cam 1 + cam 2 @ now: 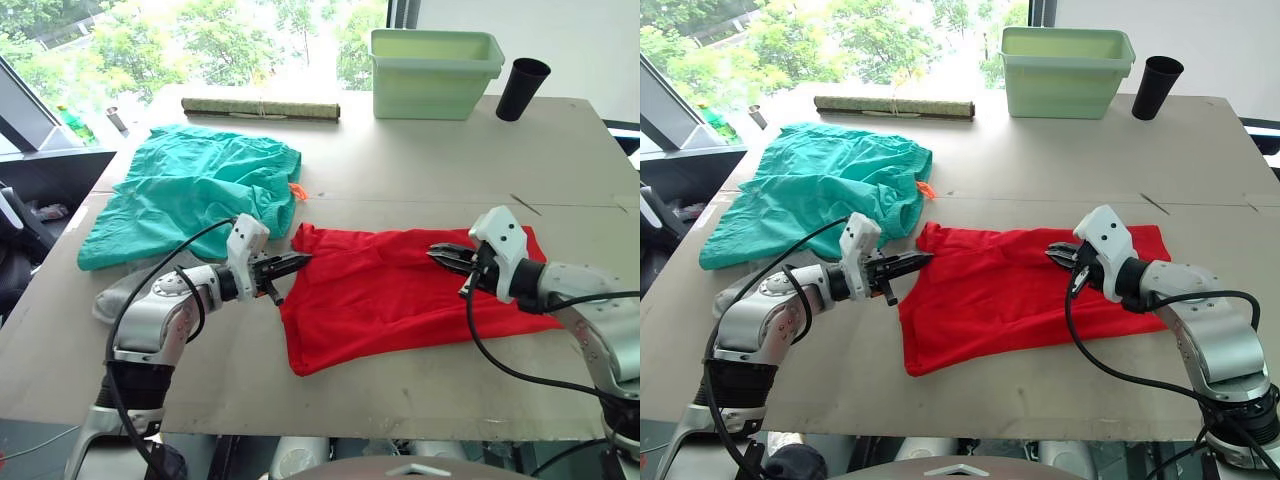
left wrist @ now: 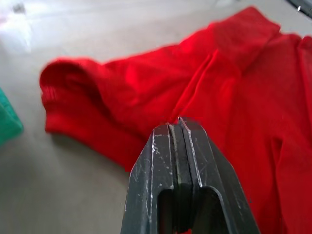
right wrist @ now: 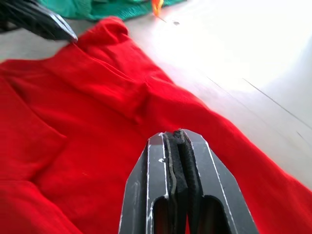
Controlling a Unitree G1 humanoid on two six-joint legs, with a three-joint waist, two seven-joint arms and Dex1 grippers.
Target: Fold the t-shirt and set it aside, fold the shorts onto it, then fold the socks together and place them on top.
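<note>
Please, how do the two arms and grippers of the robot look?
Both arms have silver-grey metal shells with a white block at the wrist. A loose black cable loops outside each arm. The left gripper and the right gripper each end in two black tapered fingers with scuffed edges.

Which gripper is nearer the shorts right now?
Left. The left gripper sits at the t-shirt's far-left corner, just below the shorts; the right gripper is over the shirt, farther away.
</note>
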